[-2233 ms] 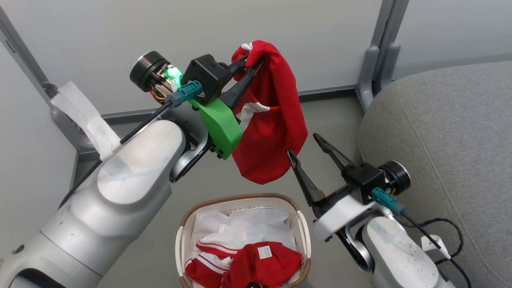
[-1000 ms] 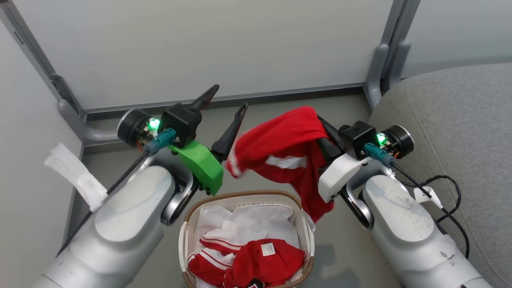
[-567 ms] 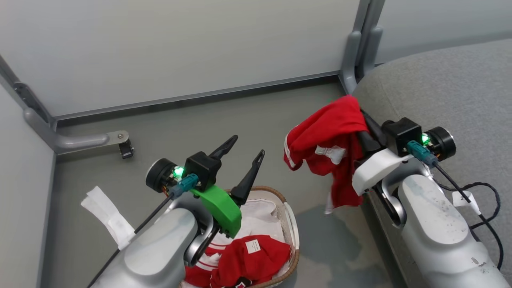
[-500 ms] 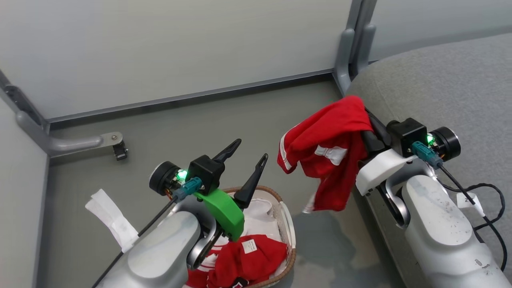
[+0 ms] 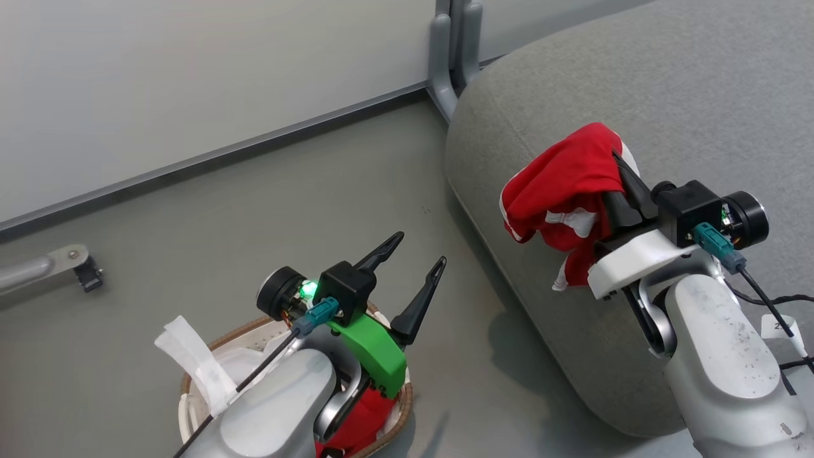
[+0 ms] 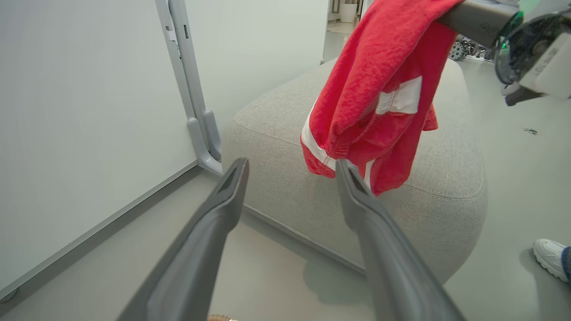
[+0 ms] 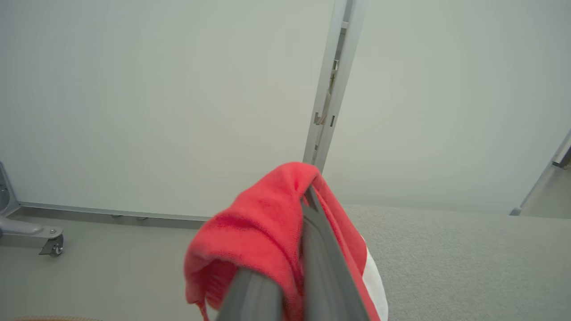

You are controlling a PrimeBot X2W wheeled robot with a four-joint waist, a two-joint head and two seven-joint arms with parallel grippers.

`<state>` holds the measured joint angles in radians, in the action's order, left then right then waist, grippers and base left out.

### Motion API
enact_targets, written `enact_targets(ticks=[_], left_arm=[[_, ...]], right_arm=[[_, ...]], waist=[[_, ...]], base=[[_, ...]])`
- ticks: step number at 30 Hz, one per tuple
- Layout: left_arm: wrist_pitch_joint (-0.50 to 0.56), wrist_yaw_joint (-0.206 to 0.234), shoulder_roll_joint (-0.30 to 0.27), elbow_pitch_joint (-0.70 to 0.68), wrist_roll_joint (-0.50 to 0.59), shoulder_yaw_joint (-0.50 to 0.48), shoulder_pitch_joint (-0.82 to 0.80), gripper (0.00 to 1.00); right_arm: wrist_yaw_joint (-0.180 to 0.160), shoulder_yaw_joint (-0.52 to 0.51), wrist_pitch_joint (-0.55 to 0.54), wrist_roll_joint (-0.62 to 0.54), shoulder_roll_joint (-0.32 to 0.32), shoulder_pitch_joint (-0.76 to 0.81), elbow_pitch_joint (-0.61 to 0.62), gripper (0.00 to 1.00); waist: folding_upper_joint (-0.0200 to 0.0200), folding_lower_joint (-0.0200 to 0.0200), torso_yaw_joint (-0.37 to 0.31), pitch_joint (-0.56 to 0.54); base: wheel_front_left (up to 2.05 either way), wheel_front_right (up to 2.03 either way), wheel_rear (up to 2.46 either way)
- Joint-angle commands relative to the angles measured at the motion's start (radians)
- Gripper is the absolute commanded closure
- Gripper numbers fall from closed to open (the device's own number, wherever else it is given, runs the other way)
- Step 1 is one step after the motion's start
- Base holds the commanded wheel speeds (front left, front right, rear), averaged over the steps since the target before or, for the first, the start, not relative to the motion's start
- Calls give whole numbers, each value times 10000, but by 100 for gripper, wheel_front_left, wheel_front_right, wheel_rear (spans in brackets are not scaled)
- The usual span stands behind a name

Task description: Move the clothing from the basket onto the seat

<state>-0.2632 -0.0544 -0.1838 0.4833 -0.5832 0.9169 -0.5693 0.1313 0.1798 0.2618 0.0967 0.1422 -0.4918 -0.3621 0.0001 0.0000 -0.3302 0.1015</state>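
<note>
Swung rightward, my right gripper point(image 5: 617, 159) is clamping the red garment point(image 5: 559, 184) above the seat point(image 5: 636, 76) edge, left gripper point(image 5: 420, 248) gaping empty; releasing here is risking a slide onto the floor point(image 5: 286, 210).

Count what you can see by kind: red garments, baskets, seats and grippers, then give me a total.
Red garments: 2 showing, one held, one part-hidden
Basket: 1
Seat: 1
Grippers: 2, left gripper, right gripper
Total: 6

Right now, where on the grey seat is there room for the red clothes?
The seat top is bare beyond and beside the red garment in the right gripper. It's crowded only near the right arm, where the black cable trails.
</note>
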Motion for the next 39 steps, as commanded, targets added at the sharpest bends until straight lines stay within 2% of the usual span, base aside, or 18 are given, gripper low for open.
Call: enact_targets(ticks=[1, 6, 11, 18, 26, 34, 39], left_arm=[[-12, -72, -58, -36, 138, -30, 192, 0], [-16, -133, 0, -67, 349, -112, 276, 0], [-15, -202, 36, -83, 541, -170, 336, 0], [-16, -243, 94, -119, 565, -271, 407, 0], [-16, -65, -125, -500, 603, -504, 251, 0], [197, 86, -484, -936, 813, -541, -213, 0], [412, 208, -700, -1459, 1159, -455, -595, 0]], right_arm=[[-10, -57, 49, 8, 14, 221, 70, 100], [-10, -298, 51, 9, 31, 414, 208, 100], [-10, -469, 51, -12, 44, 619, 282, 100], [-10, -796, 51, -82, 107, 558, 269, 100], [-10, -1550, 51, -373, 385, -1094, -24, 100], [-10, -2207, -643, -77, 1599, -4076, -629, 100], [-10, -2696, -1450, -38, 2752, -5746, -1002, 100]], waist=[[-1, 0, -797, 454], [-1, 0, -1196, 551], [-1, 0, -1284, 589], [-1, 0, -1010, 873], [-1, 0, -480, 1762], [-1, 0, 202, 3095], [-1, 0, 771, 4082]], base=[[0, 0, 0], [0, 0, 0], [0, 0, 0], [0, 0, 0], [0, 0, 0], [0, 0, 0], [0, 0, 0]])
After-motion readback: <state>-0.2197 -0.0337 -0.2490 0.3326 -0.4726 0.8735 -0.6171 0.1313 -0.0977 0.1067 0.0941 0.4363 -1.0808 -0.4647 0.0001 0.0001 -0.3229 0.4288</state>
